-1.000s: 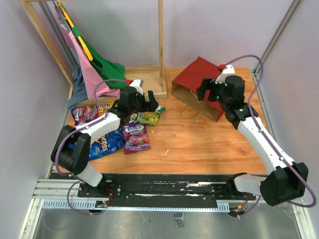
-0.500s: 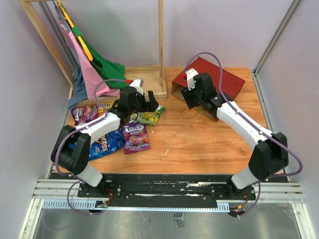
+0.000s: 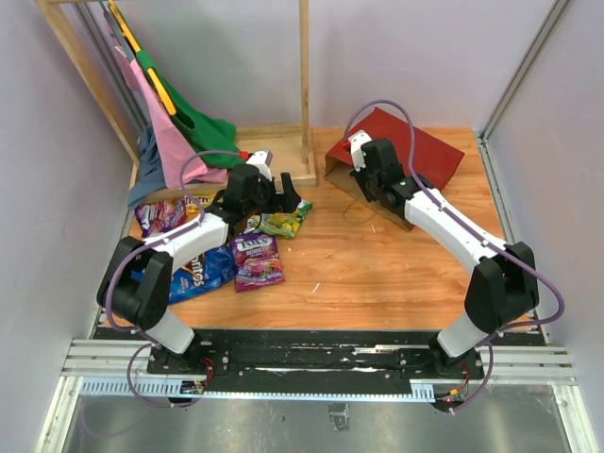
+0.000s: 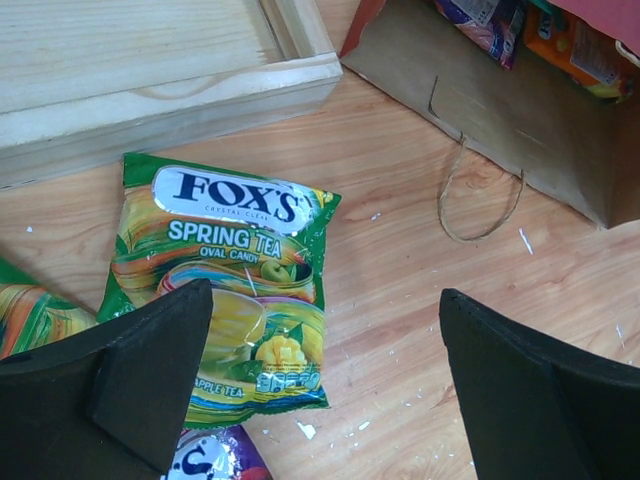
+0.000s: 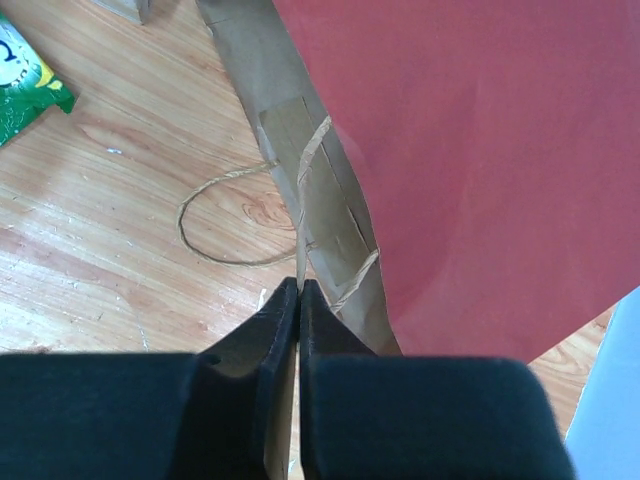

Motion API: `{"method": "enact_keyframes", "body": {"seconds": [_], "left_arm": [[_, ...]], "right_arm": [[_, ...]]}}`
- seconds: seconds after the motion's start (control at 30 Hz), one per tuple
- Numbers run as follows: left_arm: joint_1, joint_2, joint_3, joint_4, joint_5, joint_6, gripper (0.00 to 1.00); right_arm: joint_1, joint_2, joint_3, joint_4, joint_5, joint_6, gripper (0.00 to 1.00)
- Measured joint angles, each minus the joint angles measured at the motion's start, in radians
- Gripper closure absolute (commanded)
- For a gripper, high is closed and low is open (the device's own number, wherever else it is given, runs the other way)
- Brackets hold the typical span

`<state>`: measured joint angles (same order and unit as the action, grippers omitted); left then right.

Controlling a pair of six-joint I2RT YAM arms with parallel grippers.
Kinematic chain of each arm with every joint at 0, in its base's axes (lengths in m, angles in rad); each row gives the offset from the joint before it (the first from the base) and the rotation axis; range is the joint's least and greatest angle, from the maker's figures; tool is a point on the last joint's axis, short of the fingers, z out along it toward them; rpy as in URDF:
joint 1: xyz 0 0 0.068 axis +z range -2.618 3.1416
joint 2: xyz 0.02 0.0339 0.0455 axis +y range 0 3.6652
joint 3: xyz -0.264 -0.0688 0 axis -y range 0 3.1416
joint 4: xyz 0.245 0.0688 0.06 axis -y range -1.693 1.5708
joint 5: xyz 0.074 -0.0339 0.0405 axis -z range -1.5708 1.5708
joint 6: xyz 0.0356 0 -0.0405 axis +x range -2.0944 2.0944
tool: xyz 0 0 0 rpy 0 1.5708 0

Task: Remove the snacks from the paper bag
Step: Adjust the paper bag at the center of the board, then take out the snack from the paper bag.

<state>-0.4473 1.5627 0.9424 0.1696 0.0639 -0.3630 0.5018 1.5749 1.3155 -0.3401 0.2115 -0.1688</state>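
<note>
The paper bag [image 3: 406,156] lies on its side at the back right, dark red outside, brown mouth facing left. My right gripper [image 5: 300,285] is shut on the thin brown string handle of the paper bag [image 5: 330,215] at its mouth. An orange pack [image 4: 580,50] and a purple one [image 4: 485,18] show inside the bag. My left gripper [image 4: 325,292] hangs open over a yellow-green Fox's packet [image 4: 230,270] on the table, touching nothing. More snacks lie at the left: a purple packet [image 3: 255,260], a blue Doritos bag [image 3: 198,269] and another purple pack [image 3: 160,215].
A loose string handle [image 4: 480,205] curls on the wood in front of the bag's mouth. A wooden rack base [image 4: 150,80] and its upright post [image 3: 305,85] stand behind the packets. Pink and green garments [image 3: 160,113] hang at the back left. Walls close in on both sides.
My right arm swung left from above the bag to its mouth, and its jaws closed on the string handle. The left arm and the packets have not moved.
</note>
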Motion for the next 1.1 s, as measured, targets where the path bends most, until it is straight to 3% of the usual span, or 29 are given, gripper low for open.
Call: {"method": "enact_keyframes", "body": {"seconds": [1.1], "left_arm": [[0.0,-0.037,-0.039,0.087,0.076,-0.039,0.03]], "right_arm": [[0.027,-0.121,0.097,-0.006,-0.16,0.066,0.99]]}}
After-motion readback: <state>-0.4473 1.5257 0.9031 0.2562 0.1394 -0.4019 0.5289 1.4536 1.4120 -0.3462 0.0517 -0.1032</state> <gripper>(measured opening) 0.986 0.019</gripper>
